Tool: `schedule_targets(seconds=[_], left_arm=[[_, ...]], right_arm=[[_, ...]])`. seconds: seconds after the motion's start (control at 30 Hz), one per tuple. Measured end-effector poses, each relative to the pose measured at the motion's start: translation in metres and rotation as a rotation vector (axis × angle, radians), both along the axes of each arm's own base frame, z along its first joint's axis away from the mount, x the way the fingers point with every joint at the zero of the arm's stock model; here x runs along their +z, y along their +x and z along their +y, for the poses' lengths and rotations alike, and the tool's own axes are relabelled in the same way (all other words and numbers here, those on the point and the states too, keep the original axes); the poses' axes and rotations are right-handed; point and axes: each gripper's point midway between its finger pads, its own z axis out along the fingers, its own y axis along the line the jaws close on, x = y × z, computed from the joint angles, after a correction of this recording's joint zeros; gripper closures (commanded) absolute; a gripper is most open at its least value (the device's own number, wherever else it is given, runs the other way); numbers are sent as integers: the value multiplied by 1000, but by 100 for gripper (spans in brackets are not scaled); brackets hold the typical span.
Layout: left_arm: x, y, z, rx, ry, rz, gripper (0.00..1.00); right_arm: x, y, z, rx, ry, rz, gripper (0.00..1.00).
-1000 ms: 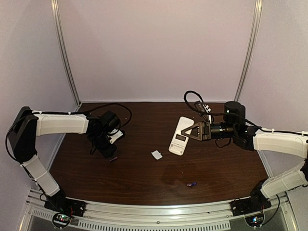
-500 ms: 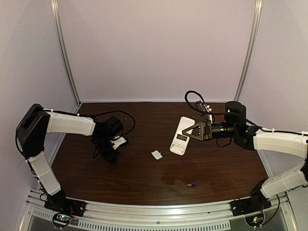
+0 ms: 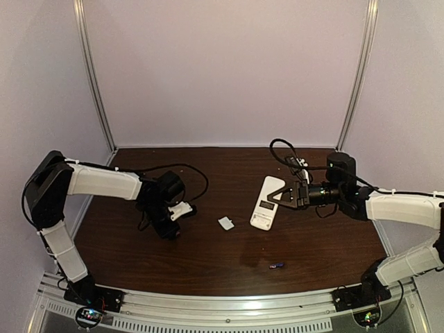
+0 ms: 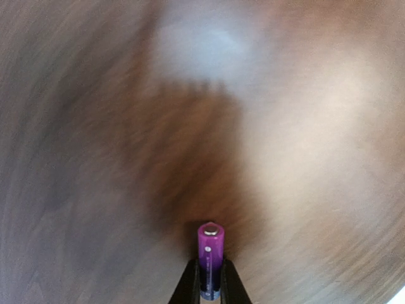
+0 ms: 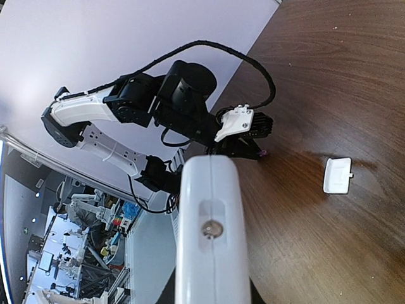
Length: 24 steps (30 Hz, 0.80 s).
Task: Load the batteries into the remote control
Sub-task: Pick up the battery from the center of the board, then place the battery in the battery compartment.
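While the left gripper [image 4: 211, 286] pinches one battery [image 4: 211, 250] between nearly closed fingers, its metal-tipped end pointing out over the blurred wooden counter [image 3: 208, 257], the right gripper [image 3: 283, 198] is clamped on the remote control [image 3: 266, 202] over the counter's right half; whether the remote touches the wood I cannot tell; the second battery [image 3: 277, 265] lies loose near the front edge, well apart from both arms; a small white cover piece [image 3: 226, 223] rests between the two grippers, nearer the remote.
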Motion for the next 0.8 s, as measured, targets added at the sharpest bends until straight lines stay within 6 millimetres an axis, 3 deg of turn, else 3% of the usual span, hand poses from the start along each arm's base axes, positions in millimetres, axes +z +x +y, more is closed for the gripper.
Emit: schedule_targets(seconds=[0.17,0.37,0.57,0.7,0.8], left_arm=[[18,-18,-30,-164,-41,-66,100],[93,-46,-87,-434,-221,-279,100],[154,-61,-123,-599,-307,-461,100],[175,-69,-146,-663,-290,-527,100],[177,-77,-161,-704,-249,-558,100]], right_arm=[[-9,-4,-1,7,-8,46,100],[-20,-5,0,5,-16,124,100],[-34,-10,9,7,-41,206,100],[-42,-13,16,3,-59,249,100],[-51,-16,21,-4,-80,280,100]])
